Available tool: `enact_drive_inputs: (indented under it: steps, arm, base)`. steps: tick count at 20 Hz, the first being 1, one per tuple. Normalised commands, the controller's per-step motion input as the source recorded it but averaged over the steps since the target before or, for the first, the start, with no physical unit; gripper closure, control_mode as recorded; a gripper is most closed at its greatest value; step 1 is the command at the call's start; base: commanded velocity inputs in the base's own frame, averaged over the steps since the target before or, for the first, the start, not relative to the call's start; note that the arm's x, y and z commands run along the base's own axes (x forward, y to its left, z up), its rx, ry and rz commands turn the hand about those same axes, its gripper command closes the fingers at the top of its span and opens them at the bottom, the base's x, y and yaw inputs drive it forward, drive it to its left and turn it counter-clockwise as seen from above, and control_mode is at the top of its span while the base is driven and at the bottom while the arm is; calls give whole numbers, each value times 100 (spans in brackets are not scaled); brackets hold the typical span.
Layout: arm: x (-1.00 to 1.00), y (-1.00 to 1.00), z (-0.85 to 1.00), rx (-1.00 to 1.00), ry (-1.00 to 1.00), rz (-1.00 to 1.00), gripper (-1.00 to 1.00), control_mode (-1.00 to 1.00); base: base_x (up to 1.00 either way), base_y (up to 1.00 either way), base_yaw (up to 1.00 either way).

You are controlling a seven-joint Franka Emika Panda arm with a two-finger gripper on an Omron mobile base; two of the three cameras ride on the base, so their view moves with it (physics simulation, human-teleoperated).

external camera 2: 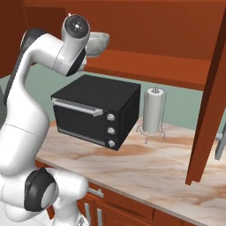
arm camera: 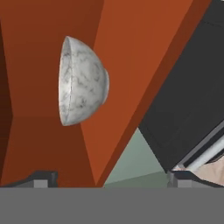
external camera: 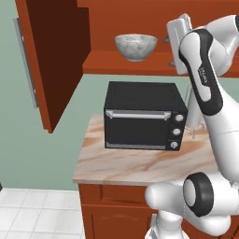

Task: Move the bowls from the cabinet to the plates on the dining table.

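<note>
A white-grey marble-like bowl [external camera: 136,45] stands upright on the bottom shelf of the open reddish-brown cabinet [external camera: 130,66]. My gripper [external camera: 177,41] hovers at shelf height just right of the bowl, apart from it. In the hand view, which is rolled sideways, the bowl [arm camera: 81,81] lies ahead and off to one side of the gripper [arm camera: 111,179]. Its fingertips [arm camera: 41,178] stand wide apart, open, with nothing between them. From the right base view the bowl [external camera 2: 99,43] peeks out behind my wrist. The plates and the dining table are out of view.
A black oven [external camera: 144,116] sits on the short marble counter [external camera: 126,165] right under the shelf. A paper towel roll [external camera 2: 153,110] stands right of the oven. The cabinet doors [external camera: 56,60] [external camera 2: 212,97] hang open at both sides.
</note>
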Motion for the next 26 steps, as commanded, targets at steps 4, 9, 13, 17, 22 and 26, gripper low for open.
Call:
enact_drive_inputs:
  steps: [4, 9, 13, 17, 22, 26]
  arm:
    - [14, 2, 1, -1, -4, 0, -100, -100]
    - [17, 1, 0, -2, -3, 0, -100, -100]
    - [18, 5, 0, -2, -4, 0, -100, -100]
    - [20, 6, 0, -1, -4, 0, -100, -100]
    - [19, 1, 0, -1, -2, 0, -100, -100]
    - [20, 0, 0, -1, 0, 0, -100, -100]
  base:
    - [0, 0, 0]
    - [0, 0, 0]
    - [0, 0, 0]
    - [0, 0, 0]
    - [0, 0, 0]
    - [0, 0, 0]
